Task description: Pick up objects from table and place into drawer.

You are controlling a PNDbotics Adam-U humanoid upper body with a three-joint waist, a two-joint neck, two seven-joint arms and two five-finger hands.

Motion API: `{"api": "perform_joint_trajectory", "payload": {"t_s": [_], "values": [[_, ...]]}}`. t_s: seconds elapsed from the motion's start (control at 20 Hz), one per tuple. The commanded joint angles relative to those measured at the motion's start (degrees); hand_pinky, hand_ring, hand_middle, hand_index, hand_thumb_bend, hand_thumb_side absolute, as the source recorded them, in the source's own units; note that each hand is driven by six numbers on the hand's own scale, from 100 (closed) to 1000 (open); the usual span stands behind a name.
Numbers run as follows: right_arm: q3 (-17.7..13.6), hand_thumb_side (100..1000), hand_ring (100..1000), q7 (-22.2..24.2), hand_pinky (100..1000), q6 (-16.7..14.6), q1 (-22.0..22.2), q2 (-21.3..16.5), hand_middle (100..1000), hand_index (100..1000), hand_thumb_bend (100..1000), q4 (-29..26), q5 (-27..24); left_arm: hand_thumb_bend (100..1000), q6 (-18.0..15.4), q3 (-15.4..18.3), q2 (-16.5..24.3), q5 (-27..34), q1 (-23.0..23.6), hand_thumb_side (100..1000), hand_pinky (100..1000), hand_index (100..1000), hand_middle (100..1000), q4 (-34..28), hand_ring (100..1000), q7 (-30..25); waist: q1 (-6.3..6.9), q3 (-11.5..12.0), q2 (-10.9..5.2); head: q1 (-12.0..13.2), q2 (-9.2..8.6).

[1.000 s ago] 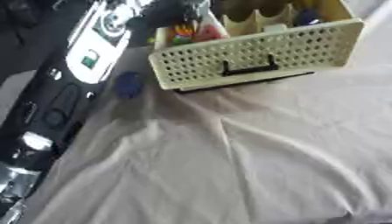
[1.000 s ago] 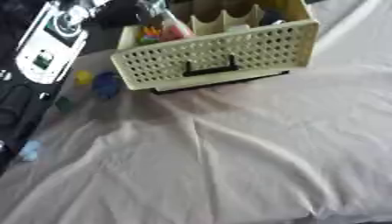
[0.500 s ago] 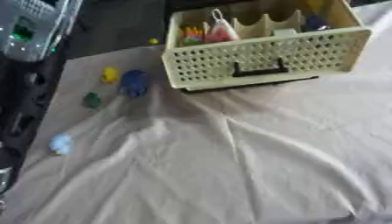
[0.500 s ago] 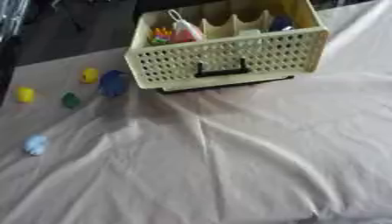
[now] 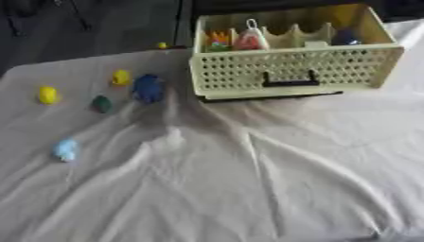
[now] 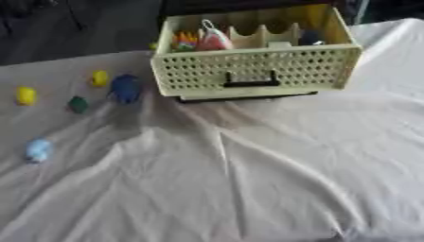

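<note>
Drawer (image 5: 291,71) sits open at one o'clock with small objects loose at ten o'clock, the dark blue one (image 5: 147,88) nearest it, so reach there first; neither hand shows, fingers unknowable.

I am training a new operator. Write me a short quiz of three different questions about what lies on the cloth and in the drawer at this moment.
1. True or false: a robot hand is holding the dark blue object.
2. Multiple choice: the pale blue object lies
A. inside the drawer
B. on the cloth, nearest the camera of the loose objects
C. on top of the dark green object
3. Fill in: the two loose objects on the cloth that share a colour are both ____.

Key:
1. False; no hand shows in either view.
2. B
3. yellow
</note>
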Motion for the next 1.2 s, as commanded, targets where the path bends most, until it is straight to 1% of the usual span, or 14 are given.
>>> {"api": "perform_joint_trajectory", "payload": {"t_s": [0.05,0.15,0.2,0.3,0.45,0.6,0.65,0.75,0.85,1.0,1.05,1.1,1.15,1.2], "values": [[0.4,744,381,3.7,531,-2.6,1.3,-4.3,420,748,100,-1.2,2.0,250,-1.1,2.1,2.1,3.3,2.7,835,585,915,739,-4.2,721,4.3,-1.2,0.4,-1.37,-0.9,-0.52],[0.5,763,380,7.4,531,-4.3,2.8,-6.4,429,746,100,-1.2,4.1,229,-2.9,2.2,1.9,4.9,5.9,864,570,902,723,-4.6,702,5.2,-2.16,0.8,-1.34,-1.3,-0.85],[0.7,789,378,9.4,529,-5.0,3.5,-7.5,441,744,100,-1.2,5.4,216,-4.0,2.3,1.8,5.1,7.6,872,561,900,717,-4.6,693,5.1,-2.54,1.1,-1.29,-1.5,-1.04],[1.1,795,375,14.2,512,-6.8,5.2,-9.6,444,738,100,-1.2,8.3,199,-6.7,2.3,1.1,4.4,11.4,898,551,892,706,-4.7,681,4.2,-3.16,1.6,-1.2,-1.9,-1.26],[1.2,812,368,20.2,486,-9.7,7.7,-12.6,477,742,100,-1.2,13.1,197,-9.6,2.6,-1.8,3.3,16.5,922,545,888,699,-4.7,674,3.0,-3.83,2.2,-0.98,-2.4,-1.7],[2.2,841,357,25.9,454,-13.4,10.4,-15.3,520,757,100,-1.2,18.5,205,-11.4,2.6,-5.6,2.3,20.8,940,534,881,690,-4.7,663,1.4,-4.22,2.7,-0.65,-2.7,-2.27],[2.5,849,359,27.7,456,-14.8,11.3,-16.2,527,762,100,-1.2,20.3,208,-11.7,2.4,-6.9,2.1,22.2,946,531,880,687,-4.7,659,0.7,-4.36,2.8,-0.53,-2.8,-2.44],[3.3,908,377,30.5,459,-16.3,12.6,-18.0,556,778,100,-1.2,23.3,214,-11.7,1.6,-9.3,1.9,24.7,969,518,873,676,-4.7,645,-1.1,-4.67,2.9,-0.3,-2.8,-2.84],[5.0,945,391,33.3,461,-16.6,13.3,-20.2,580,791,100,-1.2,25.7,223,-11.5,0.8,-11.9,2.1,26.9,982,514,872,674,-4.7,641,-3.6,-5.09,3.1,-0.02,-2.9,-3.27],[7.7,961,415,36.4,463,-16.7,14.4,-23.5,612,821,100,-1.2,28.1,239,-10.9,0.5,-15.6,2.4,29.0,1000,507,862,663,-4.7,633,-6.1,-5.75,3.3,0.39,-3.3,-3.82],[8.6,960,425,37.3,463,-16.7,14.9,-24.9,624,830,100,-1.2,29.2,241,-10.4,0.4,-16.6,2.5,29.6,1000,506,861,661,-4.7,631,-6.6,-6.01,3.4,0.55,-3.5,-4.0],[9.5,935,436,38.0,458,-16.7,15.6,-26.3,629,829,100,-1.2,30.4,243,-9.9,0.3,-17.4,2.5,30.1,1000,505,859,661,-4.7,630,-7.2,-6.25,3.4,0.67,-3.7,-4.16],[10.3,906,437,38.5,450,-16.7,16.3,-27.6,631,829,100,-1.2,31.9,245,-9.4,0.2,-18.1,2.5,30.4,1000,504,859,661,-4.7,630,-7.6,-6.47,3.5,0.76,-4.0,-4.27],[11.0,848,437,38.7,443,-16.7,16.7,-28.6,633,829,100,-1.2,33.4,233,-9.1,0.1,-18.5,2.5,30.7,1000,504,857,660,-4.7,629,-8.0,-6.64,3.6,0.82,-4.2,-4.35]]}}
